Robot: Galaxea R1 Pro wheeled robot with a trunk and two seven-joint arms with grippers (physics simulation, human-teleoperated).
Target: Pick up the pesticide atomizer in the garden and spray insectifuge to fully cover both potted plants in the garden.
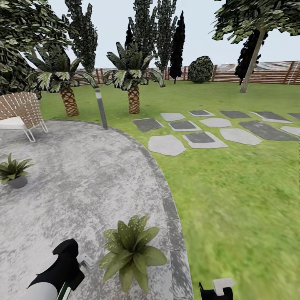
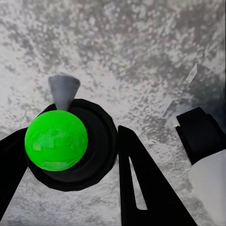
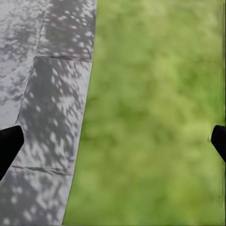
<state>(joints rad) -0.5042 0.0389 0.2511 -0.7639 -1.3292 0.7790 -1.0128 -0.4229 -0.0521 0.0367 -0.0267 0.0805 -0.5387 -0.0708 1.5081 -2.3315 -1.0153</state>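
Left gripper point(image 2: 70, 155) clamped around spray bottle point(image 2: 56, 140), nozzle over stone patio point(image 1: 83, 183), broad-leaved potted plant point(image 1: 131, 250) just right of it, spiky potted plant point(image 1: 14, 171) far left, right gripper point(image 3: 113, 141) spread wide over patio edge and lawn point(image 3: 155, 113).

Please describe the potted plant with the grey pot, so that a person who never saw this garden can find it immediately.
Start at the round grey stone patio. Near its left edge, in front of the wicker chair, stands the small plant in a grey pot. Its leaves are narrow, dark and spiky, while the other low plant, close to the robot, has broad light-green speckled leaves and no pot that shows.
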